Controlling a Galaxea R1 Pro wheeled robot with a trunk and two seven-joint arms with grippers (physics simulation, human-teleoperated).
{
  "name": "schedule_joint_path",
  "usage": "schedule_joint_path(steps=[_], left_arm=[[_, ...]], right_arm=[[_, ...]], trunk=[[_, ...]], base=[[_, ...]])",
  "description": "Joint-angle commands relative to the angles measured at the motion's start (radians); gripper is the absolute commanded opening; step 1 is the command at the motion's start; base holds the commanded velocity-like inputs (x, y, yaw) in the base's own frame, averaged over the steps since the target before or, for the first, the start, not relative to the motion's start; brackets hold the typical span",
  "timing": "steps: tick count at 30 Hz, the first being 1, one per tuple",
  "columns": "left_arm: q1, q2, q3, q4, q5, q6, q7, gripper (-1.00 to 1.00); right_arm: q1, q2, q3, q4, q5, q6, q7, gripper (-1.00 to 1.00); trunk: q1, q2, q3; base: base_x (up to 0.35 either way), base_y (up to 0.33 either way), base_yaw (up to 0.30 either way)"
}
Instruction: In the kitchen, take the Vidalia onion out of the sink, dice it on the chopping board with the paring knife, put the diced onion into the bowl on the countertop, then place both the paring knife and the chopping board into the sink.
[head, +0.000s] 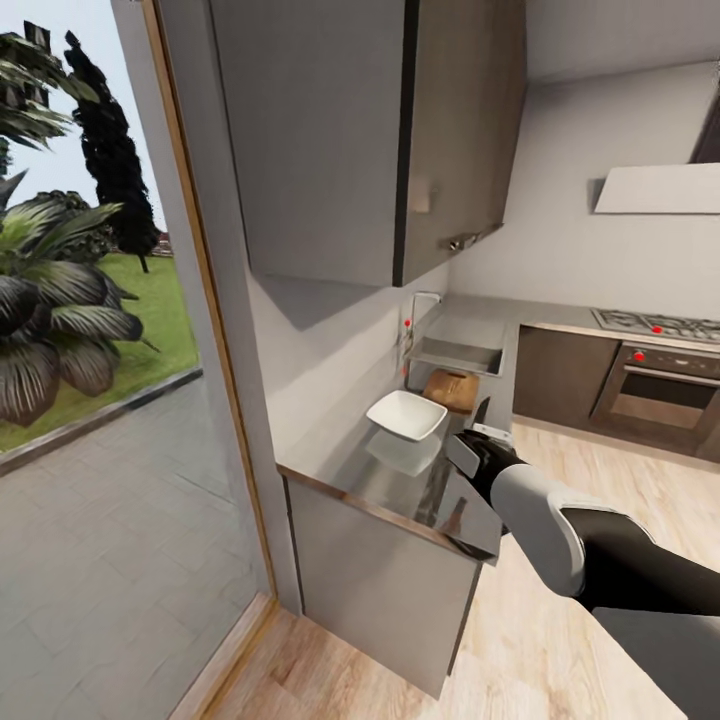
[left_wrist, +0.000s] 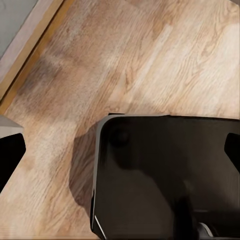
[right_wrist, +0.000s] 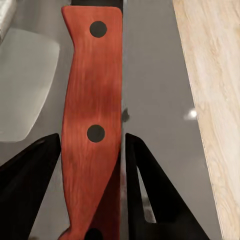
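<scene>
Your right pincer (right_wrist: 92, 150) is closed on the paring knife (right_wrist: 92, 100): in the right wrist view the red-orange handle sits between the two dark fingers, one on each side. In the head view the right pincer (head: 478, 440) hangs over the grey surface (head: 400, 480), near the white bowl (head: 407, 414), and the dark blade (head: 481, 410) points up toward the chopping board (head: 452, 388). The board lies just before the sink (head: 460, 355), under the chrome faucet (head: 420, 310). I cannot find the Vidalia onion in these pictures; the board is too small and far to tell what lies on it.

Your left pincer (left_wrist: 120, 150) looks down at the wooden floor (left_wrist: 150, 60) and a dark part of the robot's body (left_wrist: 165, 175). Its fingers (left_wrist: 10, 155) stand wide apart with nothing between them.

I judge that the step in hand is to bring the knife to the board. Keep the grip firm, because the handle is flat and could turn between the fingers. Carry the knife above the bowl's rim, not through it, and come nearer with the base before you lower the blade.
</scene>
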Motion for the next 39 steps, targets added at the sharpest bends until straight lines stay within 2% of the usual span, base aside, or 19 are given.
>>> schedule_joint_path(steps=[1, 5, 9, 13, 19, 39], left_arm=[[0.0, -0.001, 0.004, 0.0, -0.001, -0.001, -0.003, 1.0], [0.0, -0.002, 0.004, 0.006, 0.0, -0.012, -0.004, 1.0], [0.0, -0.002, 0.004, 0.012, 0.0, -0.021, -0.004, 1.0], [0.0, -0.002, 0.003, 0.013, 0.0, -0.022, -0.004, 1.0], [0.0, -0.002, 0.003, 0.013, 0.0, -0.022, -0.005, 1.0], [0.0, -0.001, 0.003, 0.013, 0.0, -0.023, -0.004, 1.0]], right_arm=[[0.0, 0.0, -0.007, -0.002, 0.004, 0.006, -0.002, -1.0], [0.0, 0.0, -0.001, -0.003, 0.005, 0.006, 0.003, -1.0], [0.0, 0.0, 0.062, -0.003, 0.005, 0.004, 0.01, -1.0], [0.0, -0.001, 0.087, -0.003, 0.004, 0.004, 0.062, -1.0], [0.0, 0.0, 0.091, -0.003, 0.004, 0.005, 0.091, -1.0], [0.0, 0.0, 0.092, -0.003, 0.004, 0.005, 0.095, -1.0]], trunk=[[0.001, -0.002, 0.0], [0.001, -0.002, 0.006], [0.001, -0.002, 0.012], [0.001, -0.002, 0.017], [0.001, -0.002, 0.024], [0.001, -0.002, 0.047]], base=[[0.0, -0.069, 0.0], [-0.076, -0.196, 0.021], [-0.101, -0.287, 0.113], [-0.087, -0.306, 0.167], [-0.077, -0.31, 0.185], [-0.006, -0.315, 0.188]])
